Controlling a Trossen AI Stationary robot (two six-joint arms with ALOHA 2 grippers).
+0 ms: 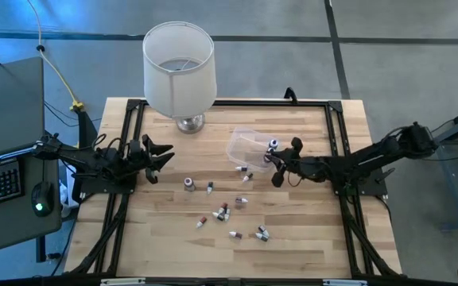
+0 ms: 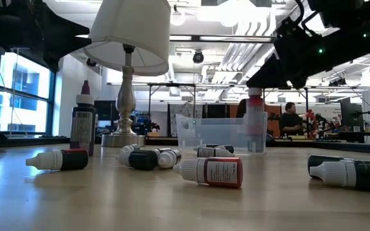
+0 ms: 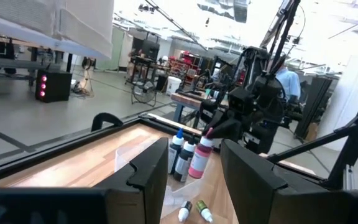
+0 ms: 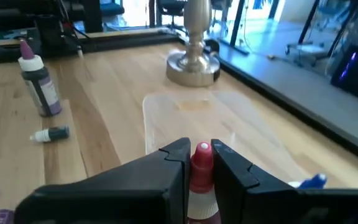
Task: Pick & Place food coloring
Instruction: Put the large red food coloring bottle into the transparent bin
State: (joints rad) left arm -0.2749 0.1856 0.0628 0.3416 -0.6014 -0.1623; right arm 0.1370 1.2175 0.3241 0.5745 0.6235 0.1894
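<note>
Several tiny food coloring bottles (image 1: 223,211) with white pointed caps lie on their sides on the wooden table. One purple bottle (image 1: 188,184) stands upright on its base. A clear plastic tub (image 1: 245,146) stands behind them and holds a blue-capped bottle (image 1: 273,144). My right gripper (image 1: 279,165) is at the tub's right side, shut on a pink bottle with a red cap (image 4: 201,163). My left gripper (image 1: 164,156) is open and empty at the table's left. My right gripper pinches the pink bottle by its red cap (image 4: 202,174) between its two fingers. The fingers come slanting from the table's right. The bottle hangs upright (image 2: 255,125) at the tub. I cannot tell whether its base rests on anything.
A lamp with a white shade (image 1: 179,67) stands on a metal foot (image 1: 189,123) at the table's far side, left of the tub. Black frame rails (image 1: 126,159) run along the table's left and right edges. Bare wood lies toward the near edge.
</note>
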